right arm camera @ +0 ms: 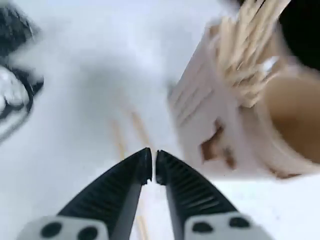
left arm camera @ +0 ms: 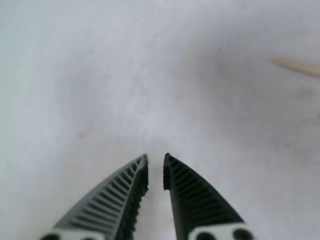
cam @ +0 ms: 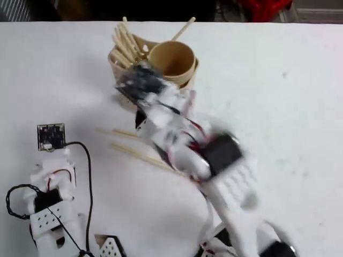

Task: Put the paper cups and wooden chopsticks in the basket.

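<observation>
**High view.** The basket (cam: 114,65) stood at the far middle of the white table (cam: 278,96). It held an upright paper cup (cam: 171,58) and a bundle of chopsticks (cam: 124,44) that leaned out over its rim. The right arm (cam: 185,136) stretched from the near edge toward the basket, with its wrist over the basket's near side. Two loose chopsticks (cam: 134,153) lay flat on the table beside that arm and partly beneath it. The left arm (cam: 49,187) sat folded at the near left corner, well apart from the basket.

**Left wrist view.** The left pincer (left arm camera: 155,160) pointed down at the table. Its two ribbed fingers (left arm camera: 125,200) were all but closed (only a narrow slit separated them), and nothing was held between them. A chopstick tip (left arm camera: 300,66) lay on the table well apart from the pincer.

**Right wrist view.** The right pincer (right arm camera: 153,161) was likewise drawn together, its tips nearly meeting, and it gripped nothing. It hung above the table near the basket's outer wall. The loose chopsticks lay on the table just past its tips. The bundle of chopsticks and the paper cup rested inside the basket.
</observation>
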Robot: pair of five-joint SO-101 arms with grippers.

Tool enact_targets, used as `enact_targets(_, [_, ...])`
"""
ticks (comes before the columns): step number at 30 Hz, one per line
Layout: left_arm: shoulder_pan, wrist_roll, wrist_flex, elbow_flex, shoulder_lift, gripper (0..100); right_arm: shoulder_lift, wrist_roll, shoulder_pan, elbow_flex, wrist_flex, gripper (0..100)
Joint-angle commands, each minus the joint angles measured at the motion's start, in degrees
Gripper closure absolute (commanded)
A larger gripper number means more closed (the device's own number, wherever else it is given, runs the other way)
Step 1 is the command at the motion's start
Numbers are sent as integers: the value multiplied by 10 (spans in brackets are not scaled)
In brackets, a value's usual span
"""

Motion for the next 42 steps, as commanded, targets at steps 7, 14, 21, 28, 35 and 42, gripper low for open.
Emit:
enact_targets(7, [7, -5, -11, -4, -7, 924, 131, 93, -52, 221, -128, 851])
enact_targets(14, [7, -5, -11, -4, -7, 924, 204, 142, -58, 316, -255, 807])
enact_targets(21, [7, -5, -11, -4, -7, 924, 314, 148, -57, 280, -284, 793])
enact_targets(28, [7, -5, -10, -4, -7, 924, 367, 143, -48, 220, -248, 857])
enact_targets(35, [7, -5, -10, -4, -7, 924, 363, 143, -49, 230, -244, 981])
enact_targets(42, [7, -5, -10, -4, -7, 924, 274, 98, -48, 274, -237, 982])
